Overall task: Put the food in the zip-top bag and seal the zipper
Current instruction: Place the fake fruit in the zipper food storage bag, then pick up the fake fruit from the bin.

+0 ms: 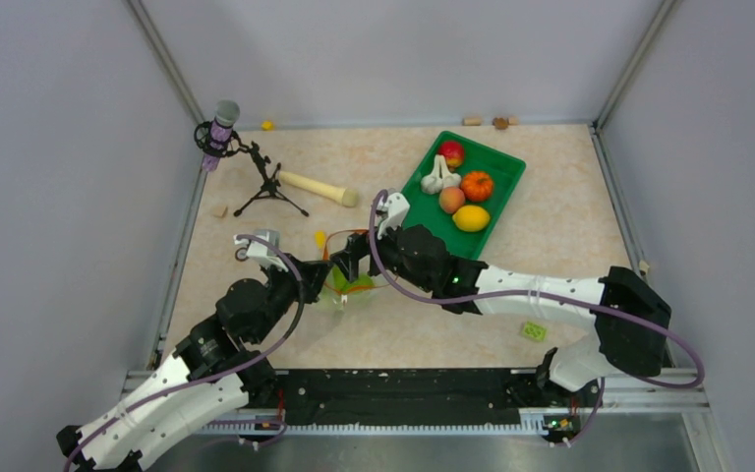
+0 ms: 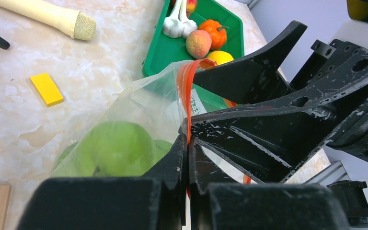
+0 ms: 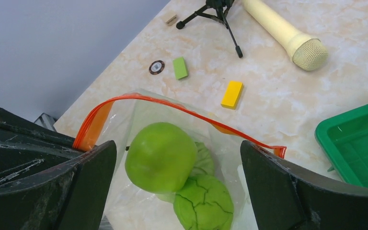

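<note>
The clear zip-top bag [image 1: 352, 287] lies at the table's middle with its mouth open. Its orange-red zipper [image 3: 172, 103] arches over a green apple [image 3: 160, 155] and a pale green cabbage [image 3: 203, 203] inside. My left gripper [image 2: 188, 143] is shut on the zipper rim at one end of the mouth. My right gripper [image 3: 177, 177] is open and empty, its fingers [image 3: 91, 182] spread just above the mouth. In the green tray [image 1: 507, 167] lie the red apple [image 1: 451, 152], garlic [image 1: 439, 177], pumpkin [image 1: 477, 185], peach [image 1: 451, 200] and lemon [image 1: 471, 217].
A beige microphone [image 1: 317, 187] and a small black tripod with a microphone [image 1: 270, 182] stand at the back left. A yellow block [image 3: 232, 94] lies close behind the bag. A green block [image 1: 534, 331] lies front right. Grey walls enclose the table.
</note>
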You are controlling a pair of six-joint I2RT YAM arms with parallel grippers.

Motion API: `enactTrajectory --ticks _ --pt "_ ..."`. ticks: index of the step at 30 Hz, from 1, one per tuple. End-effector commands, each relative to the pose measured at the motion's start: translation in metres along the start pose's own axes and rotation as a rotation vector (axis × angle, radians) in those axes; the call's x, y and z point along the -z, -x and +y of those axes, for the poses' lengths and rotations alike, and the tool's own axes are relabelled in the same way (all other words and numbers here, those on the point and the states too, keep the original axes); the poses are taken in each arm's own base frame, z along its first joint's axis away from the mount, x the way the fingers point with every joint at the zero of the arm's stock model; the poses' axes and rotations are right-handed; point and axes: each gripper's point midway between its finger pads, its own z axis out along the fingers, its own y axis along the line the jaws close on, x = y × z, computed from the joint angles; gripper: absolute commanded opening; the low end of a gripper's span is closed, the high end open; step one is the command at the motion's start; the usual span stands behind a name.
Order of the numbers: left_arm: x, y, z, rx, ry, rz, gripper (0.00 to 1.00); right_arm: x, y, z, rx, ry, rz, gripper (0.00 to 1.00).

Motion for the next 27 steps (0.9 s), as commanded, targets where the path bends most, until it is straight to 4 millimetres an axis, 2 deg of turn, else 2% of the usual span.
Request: enactTrajectory --ticks 1,6,11,18,22,27 --pt "-0.001 0.012 -0.01 0.006 -0.036 -0.042 0.0 0.013 0.026 0.015 -0.038 0.049 -0.091 0.99" --pt "-0.001 0.012 -0.009 0.009 -0.032 -0.044 0.0 0.027 0.038 0.016 0.009 0.062 -0.103 0.99" --pt "-0.001 0.013 -0.009 0.008 -0.032 -0.046 0.0 0.043 0.044 -0.001 0.035 -0.029 -0.085 0.99" --pt "-0.002 0.011 -0.008 0.005 -0.026 -0.043 0.0 0.074 0.061 -0.067 0.072 -0.382 -0.092 0.99" --pt "-0.004 0.009 -0.008 0.005 -0.026 -0.034 0.0 0.088 0.069 -0.1 0.048 -0.466 -0.102 0.99" --pt "-0.006 0.006 -0.009 0.002 -0.026 -0.024 0.0 0.098 0.079 -0.157 0.02 -0.576 -0.085 0.99"
